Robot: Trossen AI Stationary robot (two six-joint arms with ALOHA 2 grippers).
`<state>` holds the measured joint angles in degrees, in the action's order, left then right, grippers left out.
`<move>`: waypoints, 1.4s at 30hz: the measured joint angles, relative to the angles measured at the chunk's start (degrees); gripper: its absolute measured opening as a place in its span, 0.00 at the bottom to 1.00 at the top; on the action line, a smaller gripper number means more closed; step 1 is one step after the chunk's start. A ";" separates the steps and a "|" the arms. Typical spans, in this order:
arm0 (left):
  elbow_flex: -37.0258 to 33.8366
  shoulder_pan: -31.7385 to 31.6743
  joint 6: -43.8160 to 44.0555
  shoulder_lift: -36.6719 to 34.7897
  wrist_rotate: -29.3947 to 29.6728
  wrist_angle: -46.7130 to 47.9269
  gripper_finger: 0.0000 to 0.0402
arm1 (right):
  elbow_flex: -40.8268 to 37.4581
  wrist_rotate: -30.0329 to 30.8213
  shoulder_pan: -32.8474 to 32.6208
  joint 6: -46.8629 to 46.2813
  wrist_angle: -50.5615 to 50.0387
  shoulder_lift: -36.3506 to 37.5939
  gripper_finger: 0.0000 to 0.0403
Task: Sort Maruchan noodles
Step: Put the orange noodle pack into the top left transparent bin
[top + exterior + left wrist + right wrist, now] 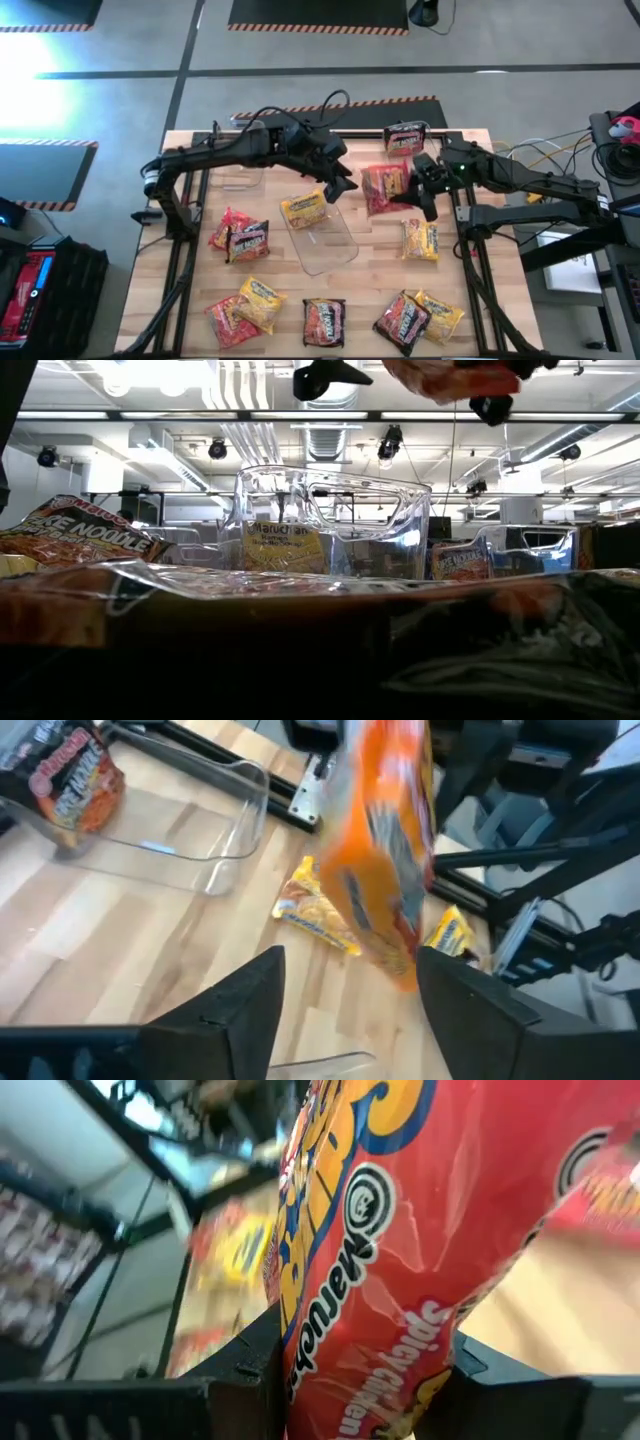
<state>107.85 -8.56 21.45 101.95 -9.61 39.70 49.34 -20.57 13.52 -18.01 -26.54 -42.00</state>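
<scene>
A red Maruchan packet (385,188) hangs in the air over the middle of the table, with my right gripper (415,188) shut on it. In the right wrist view the red packet (400,1230) fills the space between the two fingers. My left gripper (345,185) stands open just left of the packet. In the left wrist view the packet (385,860) hangs a little beyond its spread fingertips (350,960); I cannot tell whether they touch it. Other packets lie flat on the wooden table (380,290). My right gripper pinches the red packet between its two fingers (250,1370), coming from the table's right side and nearly level. The fingers are on the packet's right-hand part (403,186). The packet is held roughly flat, lifted clear of the table.
A clear bin (325,240) stands mid-table with a yellow packet (303,208) at its far end. A second clear bin (190,830) at the far right holds a dark packet (405,138). Loose packets lie at left (240,240), right (420,240) and along the near edge (323,322).
</scene>
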 joint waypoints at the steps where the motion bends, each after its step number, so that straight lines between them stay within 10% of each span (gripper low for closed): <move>1: 0.00 -0.16 -0.47 0.00 0.00 0.08 0.54 | 0.00 -1.15 0.00 0.00 -1.85 -0.09 0.33; 20: 0.00 0.92 -5.97 6.90 -6.43 -13.96 0.55 | 3.40 -5.31 -4.69 4.43 -17.67 -2.87 0.33; 42: 0.00 0.88 -3.98 10.97 -11.80 -21.57 0.55 | 23.24 4.21 -5.53 24.17 -34.70 -18.73 0.33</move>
<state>107.85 -7.68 17.47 112.92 -21.40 18.13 72.59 -16.36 7.99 6.16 -61.23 -60.73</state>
